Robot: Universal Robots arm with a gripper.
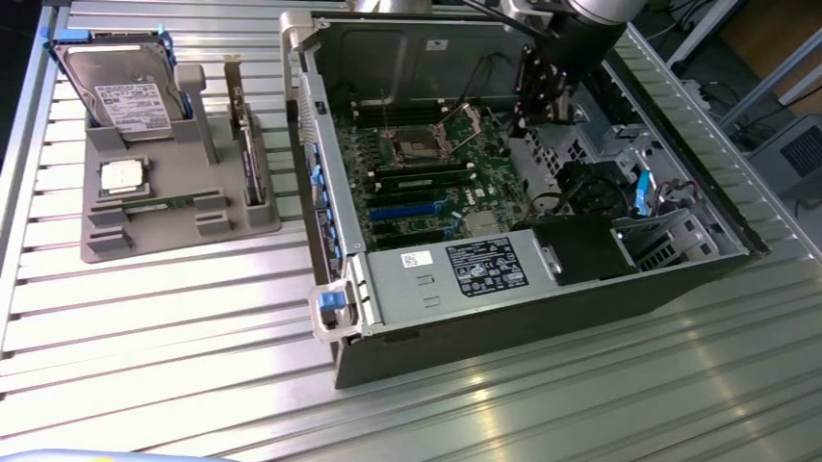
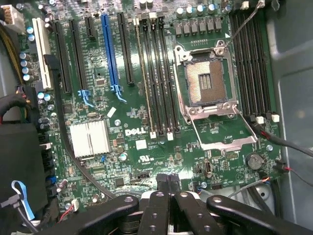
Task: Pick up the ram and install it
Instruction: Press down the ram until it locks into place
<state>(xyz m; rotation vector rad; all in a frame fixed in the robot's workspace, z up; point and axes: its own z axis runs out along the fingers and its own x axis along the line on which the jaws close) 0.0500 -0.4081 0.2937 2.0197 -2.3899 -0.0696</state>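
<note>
Well apart: ram (image 1: 165, 203) (on tray (image 1: 180, 237)), gripper (image 1: 534, 114).

above motherboard (image 2: 146, 142): open | case walls (image 1: 385, 43) ring it | black cables (image 2: 73, 156) cross board near heatsink (image 2: 89, 138)

There's the ram (image 1: 424, 181), a long, thin green stick with a row of dark chips. It's in the grey parts tray beside the case, just by the loose processor. In the wrist view it's out of sight.
</note>
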